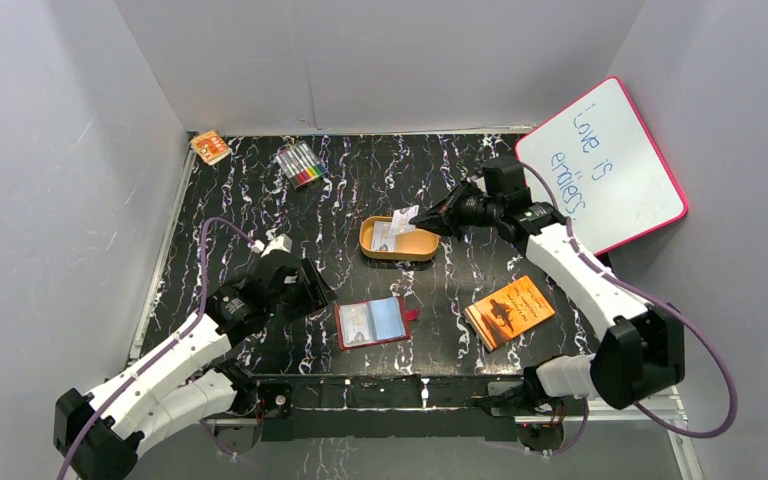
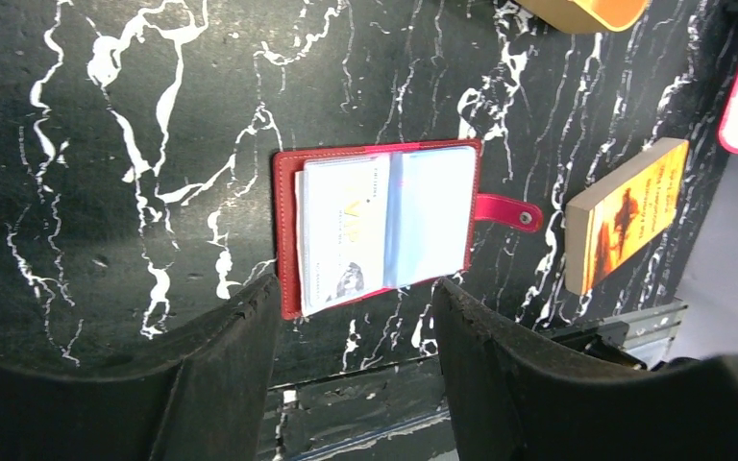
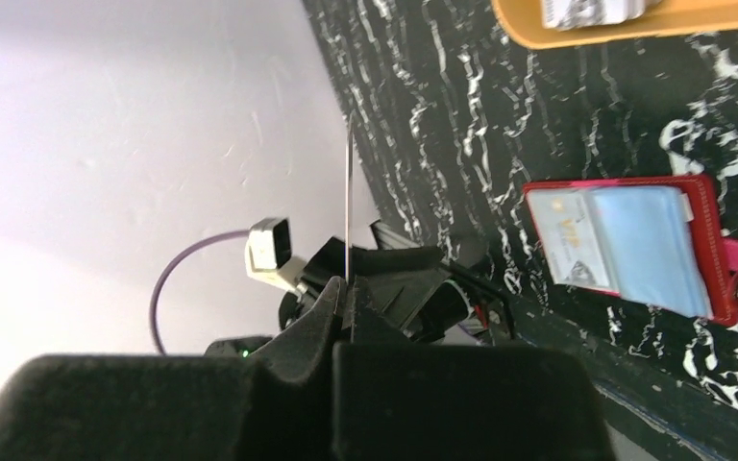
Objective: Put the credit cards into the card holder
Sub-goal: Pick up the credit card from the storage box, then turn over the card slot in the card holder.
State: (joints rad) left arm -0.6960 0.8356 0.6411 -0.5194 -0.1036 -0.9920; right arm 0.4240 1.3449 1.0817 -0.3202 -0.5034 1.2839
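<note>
Black, white-veined marble-pattern desk point(image 1: 380, 170) fills the grey-walled booth. Our right end effector point(image 1: 422, 220) is pinched shut on one thin, pale plastic credit card point(image 1: 406, 214), which shows edge-on above the fingers in the right wrist view. It sits high over the orange oval metal tin point(image 1: 400, 256), where other credit cards lie. Our left end effector point(image 2: 356, 288) hangs partly open and holds nothing, up beside the back left corner of the dark red leather-like folding card holder point(image 2: 286, 240). That holder lies open and flat near the desk's front edge, between the arms. We judge the carry comes next. We should bring the card over flat, aim at a free pale pocket, and let the left fingers pin the cover so the holder cannot slide.
</note>
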